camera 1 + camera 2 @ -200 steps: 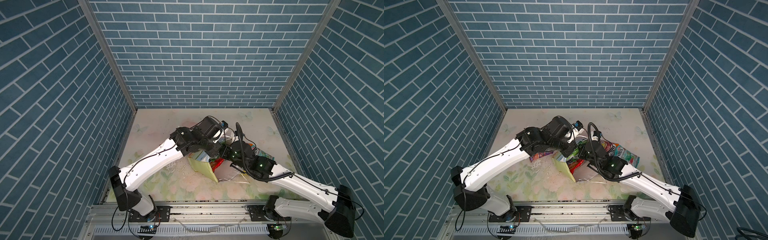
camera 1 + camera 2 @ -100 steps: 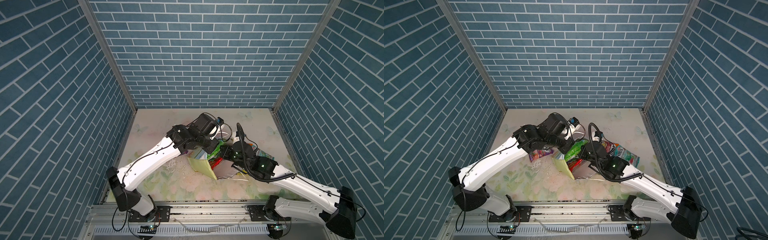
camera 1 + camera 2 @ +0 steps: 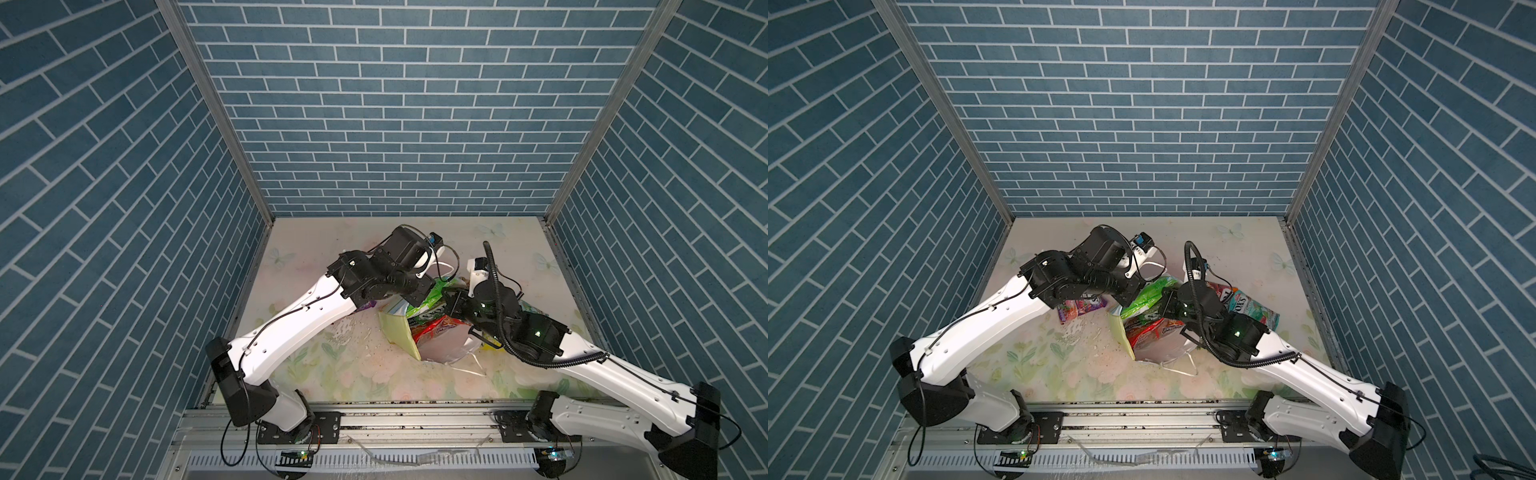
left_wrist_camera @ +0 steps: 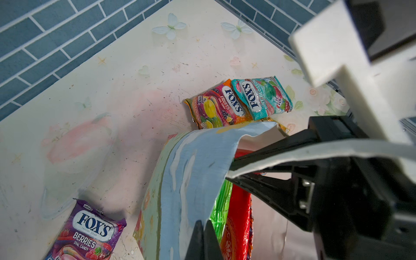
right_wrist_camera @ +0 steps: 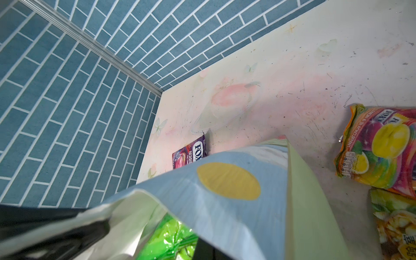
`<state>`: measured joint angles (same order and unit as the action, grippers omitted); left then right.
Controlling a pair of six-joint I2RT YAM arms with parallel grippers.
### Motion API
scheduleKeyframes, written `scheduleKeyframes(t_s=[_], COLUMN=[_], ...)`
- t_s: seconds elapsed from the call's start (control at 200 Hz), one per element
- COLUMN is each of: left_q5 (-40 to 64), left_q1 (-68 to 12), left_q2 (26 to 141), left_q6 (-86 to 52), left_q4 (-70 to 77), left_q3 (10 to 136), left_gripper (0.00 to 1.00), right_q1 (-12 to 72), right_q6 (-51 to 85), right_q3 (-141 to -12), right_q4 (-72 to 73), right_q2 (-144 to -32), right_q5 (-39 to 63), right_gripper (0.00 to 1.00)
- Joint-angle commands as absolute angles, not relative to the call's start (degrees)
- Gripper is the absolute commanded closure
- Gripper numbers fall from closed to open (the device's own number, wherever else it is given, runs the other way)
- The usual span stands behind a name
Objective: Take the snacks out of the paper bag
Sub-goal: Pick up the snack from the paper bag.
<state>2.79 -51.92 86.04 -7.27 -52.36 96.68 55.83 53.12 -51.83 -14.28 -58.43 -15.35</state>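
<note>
The paper bag [image 3: 398, 337] lies tipped on the mat, its mouth upwards. My left gripper [image 4: 203, 236] is shut on the rim of its bluish wide side [image 4: 186, 171]. My right gripper [image 3: 1168, 297] is shut on the green chips packet [image 3: 1148, 297] at the back of the bag; the bag's wall [image 5: 225, 202] covers the pinch. A red cookie bag [image 4: 238, 213] lies inside under the green one. On the mat lie a purple Fox's packet [image 4: 90, 231], an orange one [image 4: 216, 105], a teal one [image 4: 261, 99] and a yellow packet [image 5: 396, 225].
Blue brick walls [image 3: 374, 124] close in the mat on three sides. The bag's white cord handle [image 3: 469, 365] trails towards the front edge. The two wrists stand close together over the bag. The front rail [image 3: 415, 411] runs along the mat's near edge.
My right gripper has shut on the green packet, which now stands higher and further out of the bag. My left arm has shifted slightly towards the back left with the rim.
</note>
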Motion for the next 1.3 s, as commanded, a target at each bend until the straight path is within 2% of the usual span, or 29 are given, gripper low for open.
scheduleKeyframes(t_s=[0.0, 0.405, 0.87, 1.295], left_q5=[2.1, 1.7, -1.0, -1.2], left_q1=[-51.3, -51.3, -51.3, -51.3], left_q2=[83.9, 84.7, 85.9, 86.2], left_q6=[-7.8, -8.4, -8.9, -9.5], left_q4=[-52.4, -52.1, -53.0, -53.2], left_q3=[96.3, 96.3, 98.0, 98.1], left_gripper=[1.0, 1.0, 1.0, 1.0], right_q1=[55.8, 55.8, 55.8, 55.7], right_q6=[50.4, 49.4, 48.6, 38.0], right_q3=[-55.0, -53.9, -54.4, -64.9], right_q4=[-14.2, -14.9, -22.6, -26.0], right_q2=[-55.5, -52.2, -44.3, -43.9], right_q5=[-16.9, -10.3, -8.6, -10.0], right_gripper=[1.0, 1.0, 1.0, 1.0])
